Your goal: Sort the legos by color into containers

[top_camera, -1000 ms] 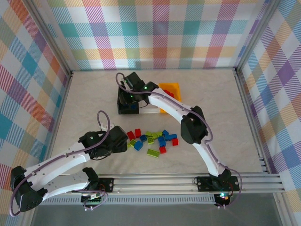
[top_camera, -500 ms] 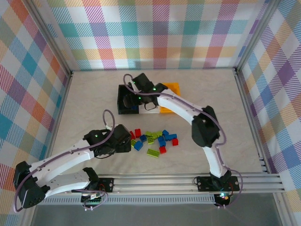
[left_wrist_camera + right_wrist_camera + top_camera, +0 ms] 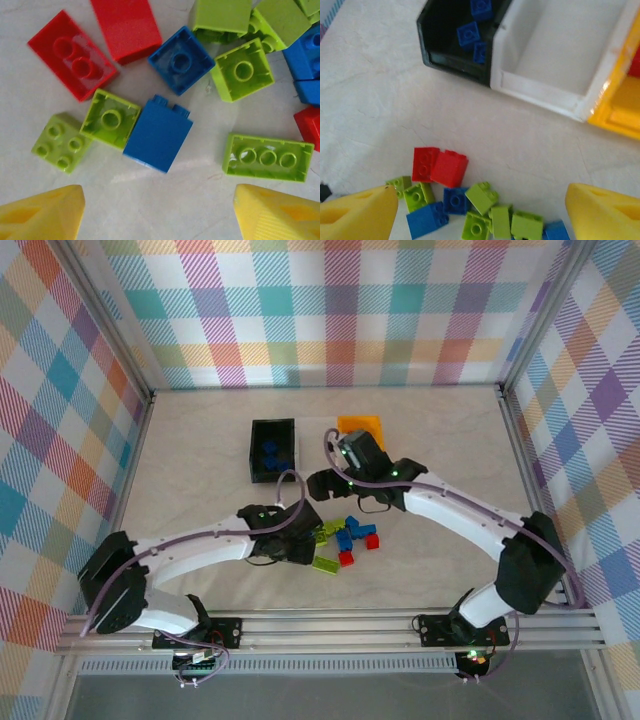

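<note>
The left hand (image 3: 157,200) hangs low over the loose legos (image 3: 340,535), which lie scattered in red, blue and lime green near the middle of the pale surface (image 3: 200,490). Its yellow fingers (image 3: 42,215) stand wide apart with nothing between them. Just ahead of the gap a blue brick (image 3: 157,132) lies on its side, touching a lime green brick (image 3: 110,118) that lies hollow side up to its left, and a long green brick (image 3: 267,157) lies apart on the right. The right hand (image 3: 480,192) hovers between the pile and the bins, also spread wide and empty. Beyond it the black bin (image 3: 450,65) holds three blue bricks (image 3: 469,34). The white bin (image 3: 545,90) sits against the black one and looks bare inside. The orange bin (image 3: 620,115) comes next in the row — something red shows in it at the edge of the right wrist view.
</note>
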